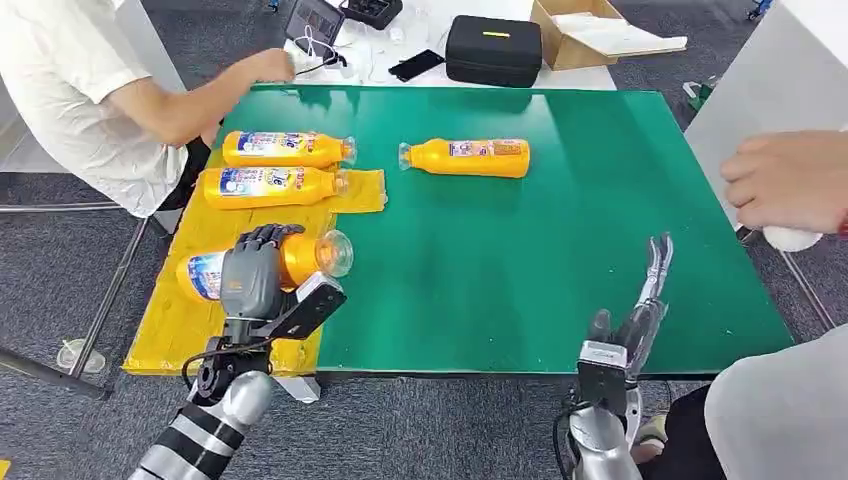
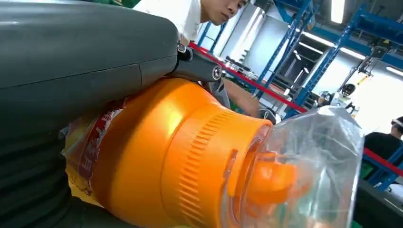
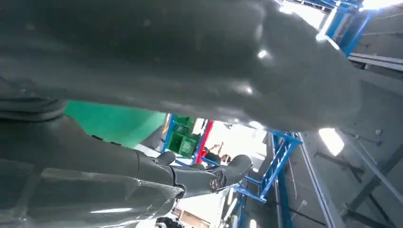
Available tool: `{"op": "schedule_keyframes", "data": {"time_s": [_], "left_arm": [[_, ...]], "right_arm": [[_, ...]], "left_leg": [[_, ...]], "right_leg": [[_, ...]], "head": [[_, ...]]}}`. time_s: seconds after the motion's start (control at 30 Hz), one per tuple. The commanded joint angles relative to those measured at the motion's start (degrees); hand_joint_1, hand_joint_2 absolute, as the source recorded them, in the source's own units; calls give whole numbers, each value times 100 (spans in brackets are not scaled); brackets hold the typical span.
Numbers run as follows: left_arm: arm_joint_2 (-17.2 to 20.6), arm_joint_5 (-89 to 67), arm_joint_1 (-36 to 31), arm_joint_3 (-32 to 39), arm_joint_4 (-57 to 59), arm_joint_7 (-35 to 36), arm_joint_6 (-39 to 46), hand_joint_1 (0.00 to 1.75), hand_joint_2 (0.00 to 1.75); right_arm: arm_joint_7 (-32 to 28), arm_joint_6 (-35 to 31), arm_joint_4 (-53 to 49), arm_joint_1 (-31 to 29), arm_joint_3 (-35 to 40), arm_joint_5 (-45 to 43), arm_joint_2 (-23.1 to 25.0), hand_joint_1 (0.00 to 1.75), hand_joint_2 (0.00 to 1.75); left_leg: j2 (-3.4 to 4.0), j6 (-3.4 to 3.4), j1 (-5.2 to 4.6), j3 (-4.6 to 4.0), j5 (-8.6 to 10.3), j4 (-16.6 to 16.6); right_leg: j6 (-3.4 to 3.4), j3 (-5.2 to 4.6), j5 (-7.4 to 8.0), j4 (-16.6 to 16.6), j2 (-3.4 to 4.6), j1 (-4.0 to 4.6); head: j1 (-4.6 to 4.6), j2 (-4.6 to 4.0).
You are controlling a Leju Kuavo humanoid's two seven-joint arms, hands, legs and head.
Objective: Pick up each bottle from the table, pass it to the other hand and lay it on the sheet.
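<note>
1. The head view lays out the whole scene: a green table [image 1: 560,230] with a yellow sheet [image 1: 190,310] over its left edge, two orange bottles lying side by side on the sheet's far part [image 1: 285,149] [image 1: 270,186], and a fourth bottle [image 1: 468,157] lying on the bare green surface, just clear of the sheet.
2. The left wrist view adds detail that the head view lacks: the held bottle [image 2: 157,161] has a ribbed orange collar and a clear plastic cover [image 2: 309,166] over its spout.
3. The left hand [image 1: 250,272] reaches over the near part of the sheet, knuckles up, fingers curled over the top of the held bottle, which lies on its side with its cap pointing toward the table's middle.
4. The right hand [image 1: 635,310] hangs above the table's near edge, well apart from every bottle, its fingers stretched forward and slightly apart, holding nothing.
5. The right wrist view shows several dark fingers [image 3: 209,175] extended in the air.
6. A person in a white shirt [image 1: 70,90] sits at the far left; another person's hand [image 1: 785,180] rests at the right edge.
</note>
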Motion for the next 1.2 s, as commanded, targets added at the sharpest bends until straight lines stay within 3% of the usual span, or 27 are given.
{"op": "schedule_keyframes", "data": {"time_s": [0.03, 0.13, 0.2, 0.23, 0.3, 0.37, 0.4, 0.43, 0.47, 0.5, 0.53, 0.57, 0.6, 0.63, 0.67, 0.8, 0.93, 1.0, 1.1, 1.13, 1.17, 1.2], "left_arm": [[85, -409, -776, -131, 1337, 268, -772, 175, 175], [-177, -146, -1481, 52, 2783, 55, -1481, 175, 175], [-247, -92, -1775, 119, 3318, -71, -1508, 175, 175], [-265, -153, -1812, 83, 3461, -67, -1447, 175, 175], [-302, -117, -1899, 139, 3671, -51, -1468, 175, 175], [-339, -14, -1916, 237, 3757, -20, -1530, 113, 175], [-339, -14, -1916, 237, 3757, -20, -1530, 113, 175], [-339, -14, -1916, 237, 3757, -20, -1530, 80, 175], [-341, -7, -1924, 241, 3801, -13, -1574, 70, 175], [-340, -16, -1941, 231, 3843, 4, -1616, 148, 175], [-323, -95, -1960, 169, 3880, 23, -1601, 164, 175], [-311, -154, -1960, 138, 3907, 49, -1519, 157, 175], [-346, -71, -1941, 217, 3940, 50, -1532, 106, 175], [-346, -71, -1941, 217, 3940, 50, -1532, 93, 175], [-355, -75, -1934, 205, 3968, 38, -1583, 38, 175], [-376, 24, -1954, 283, 4089, 57, -1766, 65, 175], [-383, 69, -1997, 348, 4219, 172, -1850, 65, 175], [-390, 83, -1996, 363, 4240, 189, -1872, 52, 175], [-390, 83, -1996, 363, 4240, 189, -1872, 49, 175], [-398, 95, -1999, 375, 4253, 203, -1887, 31, 175], [-429, 160, -1993, 436, 4268, 237, -1936, 0, 175], [-424, 74, -2026, 380, 4282, 363, -1909, 0, 175]], "right_arm": [[9, 140, 381, -226, 154, -174, -124, 0, 0], [9, 511, 896, -472, 327, -281, -61, 0, 0], [9, 617, 1131, -584, 397, -314, 33, 0, 0], [9, 627, 1198, -616, 430, -332, 1, 0, 175], [9, 706, 1335, -652, 464, -428, 4, 0, 175], [9, 720, 1399, -658, 447, -457, 7, 0, 175], [9, 720, 1399, -658, 447, -457, 7, 0, 175], [9, 720, 1399, -658, 447, -457, 7, 0, 175], [9, 739, 1434, -669, 438, -469, 2, 0, 175], [9, 766, 1476, -680, 427, -488, 6, 0, 175], [9, 817, 1526, -699, 415, -515, 13, 0, 175], [9, 897, 1580, -736, 389, -564, 28, 0, 175], [9, 904, 1619, -761, 382, -548, 40, 0, 175], [9, 904, 1619, -761, 382, -548, 40, 0, 175], [9, 947, 1641, -780, 377, -573, 46, 0, 175], [9, 1063, 1775, -895, 366, -596, 83, 0, 175], [9, 1118, 1892, -965, 359, -605, 97, 0, 175], [9, 1128, 1928, -967, 344, -620, 93, 0, 175], [9, 1128, 1928, -967, 344, -620, 93, 0, 175], [9, 1146, 1971, -989, 328, -635, 93, 0, 175], [9, 1157, 2012, -992, 308, -644, 97, 0, 175], [9, 1155, 2011, -993, 280, -662, 111, 0, 175]], "left_leg": [[1, 3, 1, 26, -7, -2], [-3, 3, 2, 24, -1, -4], [1, 2, 5, 16, 3, -3], [3, 2, 3, 16, 4, -4], [8, 0, 4, 22, 4, -3], [7, 1, 4, 29, 5, -5], [4, 5, 3, 25, 9, -5], [5, 5, 4, 27, 7, -4], [5, 5, 2, 21, 9, -4], [8, 6, 3, 27, 5, -4], [6, 5, 4, 18, 8, -2], [9, 6, 3, 26, 3, -1], [11, 5, 3, 19, 6, -1], [11, 7, 2, 32, 2, -3], [11, 6, 2, 25, 4, -2], [14, 7, 1, 34, 1, -1], [9, 4, 1, 12, 10, -3], [14, 4, 3, 19, 7, -2], [16, 5, 3, 24, 5, -2], [17, 6, 2, 28, 4, -2], [14, 6, 0, 29, 5, -4], [13, 7, 1, 31, 2, -2]], "right_leg": [[-10, 28, -7, -2, -7, 4], [-9, 27, -2, -6, -10, 5], [-8, 19, 4, -7, -2, 7], [-7, 18, 4, -7, -1, 6], [-11, 21, 7, -6, 3, 7], [-25, 28, 13, -7, -3, 8], [-23, 24, 12, -7, -4, 8], [-24, 27, 10, -6, -4, 9], [-22, 20, 10, -4, -3, 6], [-23, 25, 8, -5, 0, 7], [-21, 19, 10, -3, -1, 8], [-23, 26, 6, -2, 0, 7], [-22, 19, 10, -2, 4, 7], [-24, 32, 5, -3, 1, 6], [-23, 25, 7, -3, 2, 6], [-28, 33, 5, 0, 3, 7], [-21, 11, 13, -2, 4, 4], [-22, 17, 12, -3, 8, 6], [-24, 22, 11, -3, 9, 7], [-25, 25, 10, -3, 9, 7], [-23, 26, 9, -3, 7, 4], [-25, 28, 5, -1, 2, 6]], "head": [[0, 0], [0, 0], [0, 0], [0, 0], [0, 0], [0, 0], [2, 0], [0, 0], [0, 0], [0, 0], [0, 0], [0, 0], [0, 0], [0, 2], [0, 0], [0, 0], [-2, 0], [0, 0], [0, 0], [0, 0], [0, 0], [0, 0]]}}
